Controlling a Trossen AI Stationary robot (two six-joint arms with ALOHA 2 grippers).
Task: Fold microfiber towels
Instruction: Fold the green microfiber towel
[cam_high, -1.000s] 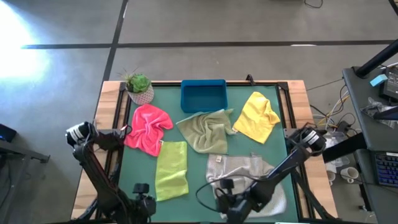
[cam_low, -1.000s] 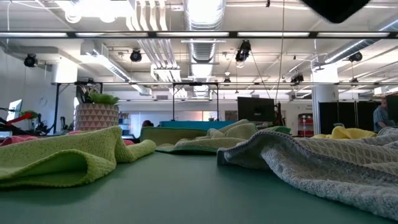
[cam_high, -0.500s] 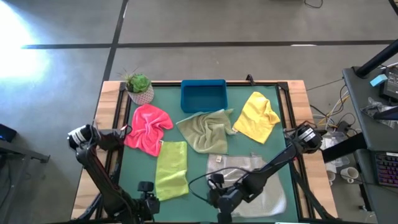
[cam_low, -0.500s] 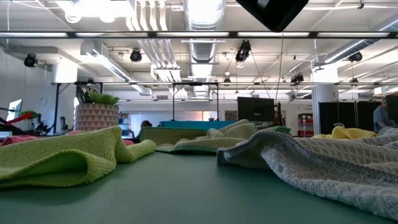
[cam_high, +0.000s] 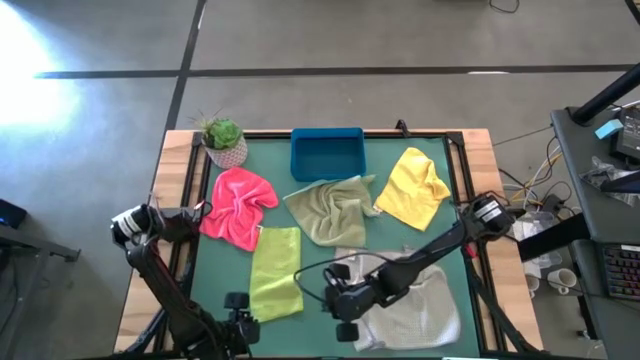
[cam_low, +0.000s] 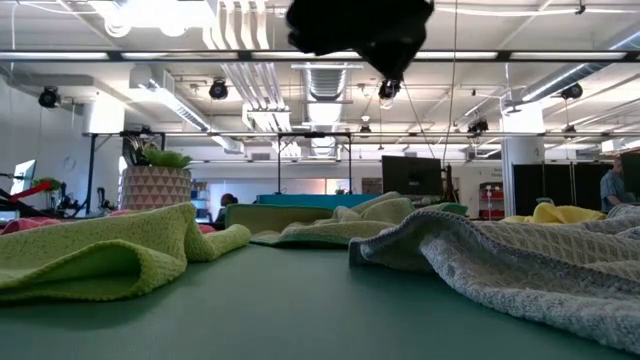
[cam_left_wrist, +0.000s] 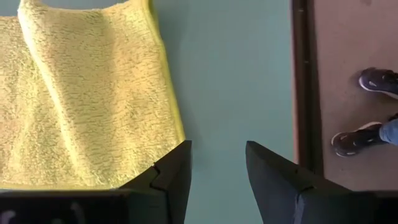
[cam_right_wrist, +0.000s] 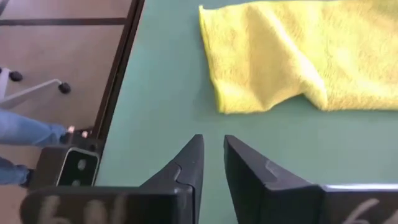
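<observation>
Five microfiber towels lie crumpled or spread on the green table: pink (cam_high: 238, 205), lime green (cam_high: 275, 272), olive (cam_high: 330, 208), yellow (cam_high: 413, 187) and a larger light grey one (cam_high: 405, 300). My left gripper (cam_high: 243, 318) hovers open by the lime towel's near left corner (cam_left_wrist: 93, 106), nothing between its fingers. My right gripper (cam_high: 330, 302) hangs over the bare strip between the lime towel (cam_right_wrist: 292, 56) and the grey towel. Its fingers stand a narrow gap apart (cam_right_wrist: 212, 158) and hold nothing. In the low view it shows as a dark shape (cam_low: 360, 25) at the top.
A blue tray (cam_high: 327, 152) and a potted plant (cam_high: 223, 140) stand along the far edge. The table's dark rim (cam_left_wrist: 301, 81) runs close to my left gripper. A person's shoes (cam_left_wrist: 373, 81) and leg (cam_right_wrist: 18, 127) show on the floor beyond the near edge.
My right gripper has swung toward the table's left edge along the near side, from above the grey towel to the gap beside the lime towel. In the low view its dark shape has crossed from the right to the middle.
</observation>
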